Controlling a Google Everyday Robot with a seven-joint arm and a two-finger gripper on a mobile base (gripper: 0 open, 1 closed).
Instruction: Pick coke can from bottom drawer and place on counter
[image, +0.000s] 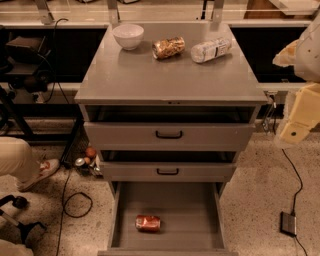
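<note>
The coke can (148, 223) lies on its side on the flat grey floor of the bottom drawer (195, 215), which is pulled out; the can is left of the drawer's middle, near the front. The counter (170, 75) is the wide grey top of the cabinet above. My gripper (295, 131) shows as cream-coloured arm parts at the right edge of the camera view, level with the top drawer, well above and to the right of the can and apart from the cabinet.
On the counter's far part stand a white bowl (128, 35), a gold-brown can and a clear plastic bottle (210, 50). The two upper drawers (169, 135) are slightly open. A person's leg and shoe (30, 167), cables and small items lie on the floor at left.
</note>
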